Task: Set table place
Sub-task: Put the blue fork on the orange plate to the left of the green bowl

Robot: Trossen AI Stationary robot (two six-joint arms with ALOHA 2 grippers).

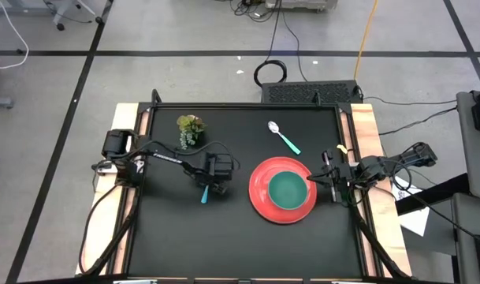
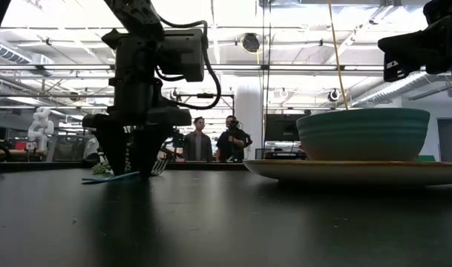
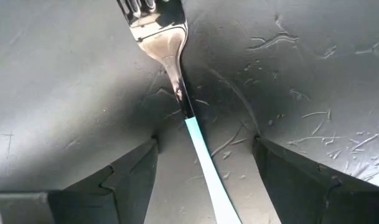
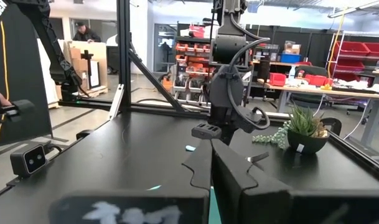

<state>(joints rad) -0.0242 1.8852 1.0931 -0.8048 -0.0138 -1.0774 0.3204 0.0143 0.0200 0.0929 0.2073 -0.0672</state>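
The left end effector (image 1: 207,184) stands low over the matte black worktop (image 1: 169,237), fingers spread wide astride the blue-handled metal fork (image 3: 177,74). The fork lies flat left of the round red plate (image 1: 259,197), its long axis running front to back, tines toward the far edge. The right end effector (image 1: 328,178), pinched closed and empty, waits at the plate's right rim.
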